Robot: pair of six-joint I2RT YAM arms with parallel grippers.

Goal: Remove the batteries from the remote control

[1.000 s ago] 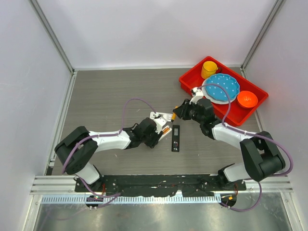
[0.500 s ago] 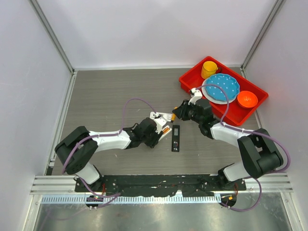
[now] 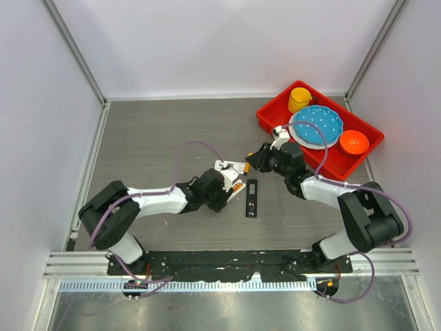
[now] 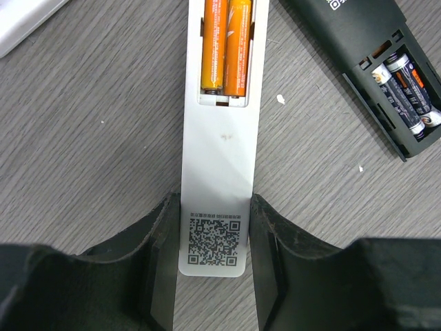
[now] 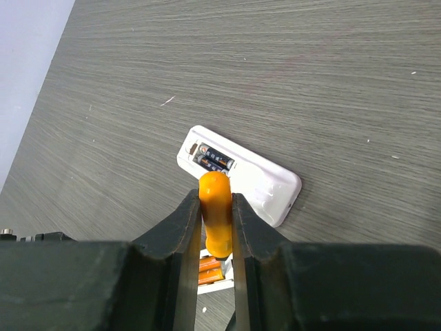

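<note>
My left gripper [image 4: 213, 221] is shut on the near end of a white remote [image 4: 219, 152] lying on the table with its battery bay open. Two orange batteries [image 4: 224, 45] lie side by side in that bay. My right gripper [image 5: 216, 207] is shut on an orange-handled screwdriver [image 5: 214, 185], held just above those orange batteries [image 5: 211, 273]. A black remote [image 4: 358, 34] lies to the right, open, with dark batteries [image 4: 408, 89] inside. A second white remote [image 5: 241, 174] holds dark batteries [image 5: 215, 159]. In the top view both grippers, left [image 3: 233, 182] and right [image 3: 253, 160], meet at mid-table beside the black remote [image 3: 252, 198].
A red tray [image 3: 275, 118] at the back right holds a yellow cup [image 3: 300, 98], a blue plate [image 3: 317, 125] and an orange bowl [image 3: 354, 142]. White walls enclose the grey table on three sides.
The right arm has shifted very slightly to the left. Both grips are unchanged and the remotes have not moved.
</note>
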